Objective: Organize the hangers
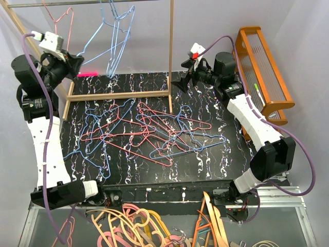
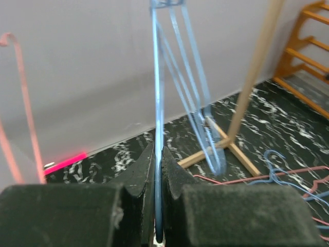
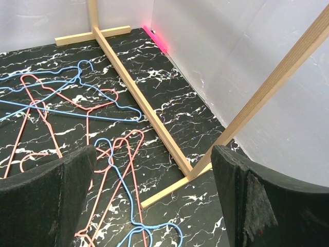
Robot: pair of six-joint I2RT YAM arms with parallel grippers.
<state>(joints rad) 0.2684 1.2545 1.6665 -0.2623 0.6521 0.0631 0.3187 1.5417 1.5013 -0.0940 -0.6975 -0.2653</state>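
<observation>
Many pink-red and light blue hangers [image 1: 149,128] lie tangled on the desk [image 1: 205,164] just in front of the wooden rack [image 1: 170,51]; a few more hang under its top rail. Left jaws clamped on a hanging blue hanger [image 2: 157,103] near the rack's left end; right jaws wide apart, empty, beside its right post.

The middle of the black marbled table [image 1: 226,159] is covered by a tangled heap of pink-red and light blue wire hangers [image 1: 149,131]; bare strips are left along its right and near edges. Behind, passage is barred by a pale wooden floor bar [image 1: 118,95] and upright post [image 1: 170,51] (hung blue hangers [image 2: 157,128] crowd the space above).
</observation>
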